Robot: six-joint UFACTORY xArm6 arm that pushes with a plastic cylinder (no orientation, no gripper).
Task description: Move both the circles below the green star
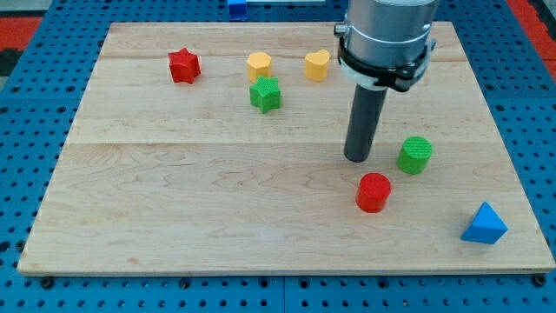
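Note:
The green star point(266, 94) sits in the upper middle of the wooden board point(174, 200). The green circle point(415, 155) is at the view's right, and the red circle point(373, 192) lies just below and left of it. My tip point(357, 158) rests on the board, left of the green circle with a small gap, and just above the red circle. Both circles are well to the right of and lower than the green star.
A red star point(184, 66) is at the upper left. A yellow hexagon point(259, 65) and a yellow heart point(317, 64) sit above and right of the green star. A blue triangle point(484, 224) is at the lower right corner. The arm's grey body point(387, 35) hangs over the upper right.

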